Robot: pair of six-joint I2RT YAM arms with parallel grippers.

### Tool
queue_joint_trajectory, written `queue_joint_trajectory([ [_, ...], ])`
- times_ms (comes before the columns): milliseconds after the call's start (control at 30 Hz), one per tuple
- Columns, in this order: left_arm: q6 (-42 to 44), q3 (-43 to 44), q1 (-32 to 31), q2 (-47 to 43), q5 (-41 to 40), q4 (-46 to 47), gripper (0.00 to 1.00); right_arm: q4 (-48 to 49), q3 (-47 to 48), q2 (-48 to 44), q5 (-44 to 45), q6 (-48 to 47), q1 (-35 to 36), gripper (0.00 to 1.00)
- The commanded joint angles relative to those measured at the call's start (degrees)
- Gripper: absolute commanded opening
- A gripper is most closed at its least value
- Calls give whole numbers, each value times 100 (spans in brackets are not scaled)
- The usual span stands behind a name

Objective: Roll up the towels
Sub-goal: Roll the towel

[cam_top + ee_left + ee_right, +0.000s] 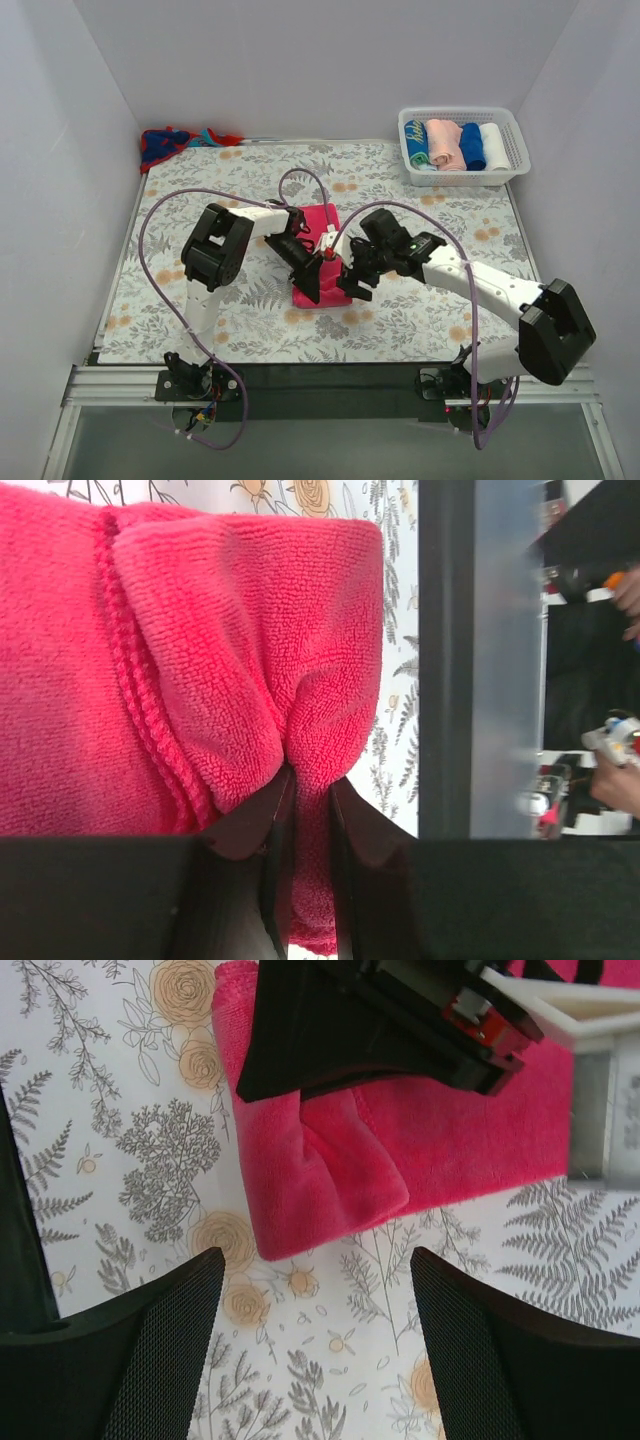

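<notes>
The plain hot-pink terry cloth towel point(318, 225) lies mid-surface point(400, 320). The left jaws, nearly closed, pinch a bunched fold at its 6 o'clock end. The right jaws gape empty just beside it at 4 o'clock.

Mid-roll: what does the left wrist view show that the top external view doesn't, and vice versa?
Only left wrist: the left pincer shut on a pinched fold of the hot-pink towel. Only top external: the red-and-blue towel crumpled at the far left corner, the white basket holding rolled towels, the right pincer at that towel's right edge. Both: the hot-pink towel on the floral table cloth.
</notes>
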Motion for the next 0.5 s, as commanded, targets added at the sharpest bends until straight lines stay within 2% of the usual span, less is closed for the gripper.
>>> queue_joint_trajectory([
  [0, 261, -189, -33, 558, -929, -9, 7, 1115, -139, 340, 315, -328, 401, 68],
  [133, 252, -162, 20, 637, -973, 26, 9, 1861, -463, 604, 158, -389, 778, 67],
  [400, 244, -118, 152, 743, -1026, 70, 9, 2285, -727, 1192, 139, -381, 1052, 62],
  [467, 252, -101, 205, 734, -973, 44, 9, 2312, -737, 1359, 183, -424, 1043, 48],
])
